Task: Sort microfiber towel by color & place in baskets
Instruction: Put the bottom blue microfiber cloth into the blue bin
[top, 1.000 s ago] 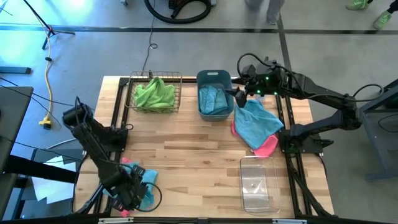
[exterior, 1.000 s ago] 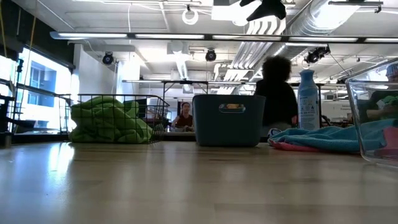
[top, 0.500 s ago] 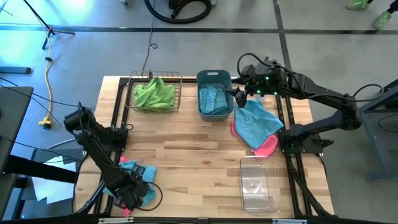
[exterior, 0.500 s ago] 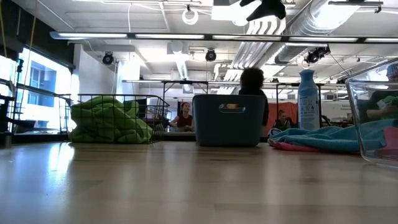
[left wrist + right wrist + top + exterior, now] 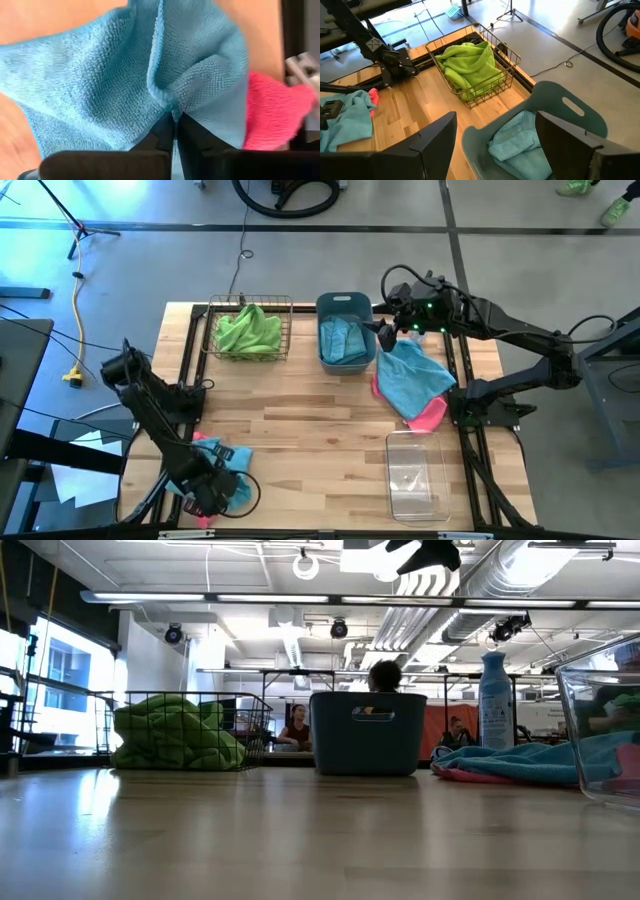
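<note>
My left gripper (image 5: 215, 490) stands at the table's near left corner, pointing down and shut on a light blue towel (image 5: 110, 80). That towel partly covers a pink towel (image 5: 272, 120). My right gripper (image 5: 378, 335) hovers open above the slate-blue tub (image 5: 345, 302), which holds blue towels (image 5: 520, 137). Green towels (image 5: 248, 330) fill the wire basket (image 5: 250, 300). Right of the tub, another blue towel (image 5: 410, 378) lies over a pink one (image 5: 430, 416) on the table. The clear bin (image 5: 415, 475) stands near the right front. My left gripper pinches a raised fold of the blue towel (image 5: 172, 106) between its two fingertips. The fingers come from above and point down. The cloth puckers up toward the fingertips, while the rest of the towel lies spread on the table and over the pink towel.
A pale blue spray bottle (image 5: 494, 700) stands beyond the towels at the far right. Black frame rails (image 5: 190, 370) run along the table's left and right edges. Bare wood (image 5: 310, 430) lies in the table's middle. People move in the room behind (image 5: 385, 675).
My left gripper has sunk a little onto the blue towel at the near left corner. In the low view a person in the room behind has walked leftward behind the blue tub. My right arm has kept still.
</note>
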### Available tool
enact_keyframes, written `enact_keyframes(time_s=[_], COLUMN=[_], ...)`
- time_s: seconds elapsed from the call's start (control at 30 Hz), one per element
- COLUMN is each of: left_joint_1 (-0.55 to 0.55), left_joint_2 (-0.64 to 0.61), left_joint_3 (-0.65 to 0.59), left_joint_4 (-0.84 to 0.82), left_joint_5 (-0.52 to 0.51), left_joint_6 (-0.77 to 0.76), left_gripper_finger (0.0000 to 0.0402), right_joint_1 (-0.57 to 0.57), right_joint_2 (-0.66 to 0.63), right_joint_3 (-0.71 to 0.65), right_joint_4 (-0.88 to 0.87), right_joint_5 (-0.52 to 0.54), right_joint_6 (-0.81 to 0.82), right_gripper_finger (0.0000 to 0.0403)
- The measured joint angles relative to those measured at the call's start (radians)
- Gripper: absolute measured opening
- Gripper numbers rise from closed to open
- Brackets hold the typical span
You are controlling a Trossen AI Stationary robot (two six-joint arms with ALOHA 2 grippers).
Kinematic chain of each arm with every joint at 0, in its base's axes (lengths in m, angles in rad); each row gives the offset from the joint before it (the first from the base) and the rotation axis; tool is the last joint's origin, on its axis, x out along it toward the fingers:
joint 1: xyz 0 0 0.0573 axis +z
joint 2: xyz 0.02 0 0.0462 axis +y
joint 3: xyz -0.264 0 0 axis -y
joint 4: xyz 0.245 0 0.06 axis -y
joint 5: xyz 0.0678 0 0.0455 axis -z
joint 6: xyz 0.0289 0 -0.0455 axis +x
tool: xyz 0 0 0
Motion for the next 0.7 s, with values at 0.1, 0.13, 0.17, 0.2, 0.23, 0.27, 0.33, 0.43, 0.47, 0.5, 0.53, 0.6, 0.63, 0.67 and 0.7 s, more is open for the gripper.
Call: enact_keyframes(time_s=[0.1,0.13,0.17,0.2,0.23,0.27,0.33,0.43,0.47,0.5,0.53,0.6,0.63,0.67,0.7], left_joint_1=[0.000,0.000,0.000,0.000,0.000,0.000,0.000,0.008,0.018,0.029,0.045,0.082,0.105,0.129,0.154], left_joint_2=[-0.050,-0.068,-0.087,-0.107,-0.126,-0.148,-0.190,-0.251,-0.272,-0.293,-0.316,-0.352,-0.367,-0.380,-0.390], left_joint_3=[0.000,0.000,0.000,0.000,0.000,0.000,0.000,0.000,0.000,0.000,0.000,0.011,0.021,0.036,0.054], left_joint_4=[-0.003,-0.010,-0.018,-0.025,-0.034,-0.043,-0.061,-0.092,-0.096,-0.098,-0.097,-0.102,-0.102,-0.103,-0.103], left_joint_5=[-0.019,-0.021,-0.022,-0.023,-0.023,-0.023,-0.023,-0.023,-0.023,-0.025,-0.034,-0.070,-0.092,-0.117,-0.139], left_joint_6=[-0.031,-0.038,-0.046,-0.055,-0.064,-0.069,-0.084,-0.103,-0.112,-0.117,-0.118,-0.114,-0.106,-0.090,-0.069], left_gripper_finger=[0.0002,0.0001,0.0001,0.0001,0.0001,0.0001,0.0001,0.0000,0.0000,0.0000,0.0000,0.0000,0.0000,0.0000,0.0000], right_joint_1=[0.000,0.000,0.000,0.000,0.000,0.000,0.000,0.000,0.000,0.000,0.000,0.000,0.000,0.000,0.000], right_joint_2=[0.000,0.000,0.000,0.000,0.000,0.000,0.000,0.000,0.000,0.000,0.000,0.000,0.000,0.000,0.000], right_joint_3=[0.000,0.000,0.000,0.000,0.000,0.000,0.000,0.000,0.000,0.000,0.000,0.000,0.000,0.000,0.000], right_joint_4=[0.000,0.000,0.000,0.000,0.000,0.000,0.000,0.000,0.000,0.000,0.000,0.000,0.000,0.000,0.000], right_joint_5=[0.000,0.000,0.000,0.000,0.000,0.000,0.000,0.001,0.000,0.000,0.000,0.000,0.000,0.000,0.001], right_joint_6=[0.000,0.000,0.000,0.000,0.000,0.000,0.000,0.000,0.000,0.000,0.000,0.000,0.000,0.000,0.000], right_gripper_finger=[0.0266,0.0266,0.0266,0.0266,0.0266,0.0266,0.0266,0.0266,0.0266,0.0266,0.0266,0.0266,0.0266,0.0266,0.0266])
